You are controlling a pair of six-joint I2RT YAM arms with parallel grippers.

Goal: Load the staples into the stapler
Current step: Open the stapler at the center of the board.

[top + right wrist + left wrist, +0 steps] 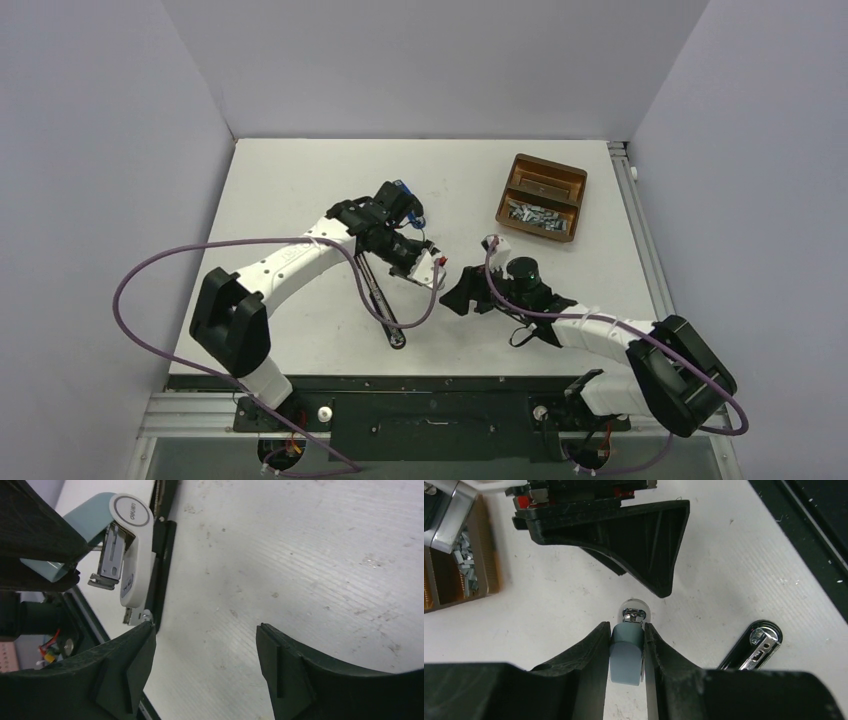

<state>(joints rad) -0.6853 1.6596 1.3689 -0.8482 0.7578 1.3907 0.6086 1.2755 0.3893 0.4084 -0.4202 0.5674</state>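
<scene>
Grey walls close in a white tabletop (300,180) on three sides, with both arms bolted at its near edge. Nearest of the working parts is the right end effector (205,630), low over the tabletop's middle. Its two black fingers are spread wide with only bare, scuffed surface between them. It holds nothing.

Just left of it a long black bar (380,300) lies flat and slanted on the tabletop, with a silver metal channel showing at its near end. Whether the bar is joined to the stapler I cannot tell.

A little farther on, the left end effector (626,630) is pinched tight on the stapler (131,560) — its pads press against both sides of the pale blue-grey body. From the right wrist the stapler shows a blue top, a white side with a round logo badge and a silver metal mechanism hanging out beneath. Its rounded nose points toward the right end effector, close to it but not touching.

Farthest off, toward the right rear corner, sits a brown two-compartment tray (547,164). The staples (530,213) — small silver-grey pieces — lie heaped in its nearer compartment, well apart from both end effectors and from the stapler.
</scene>
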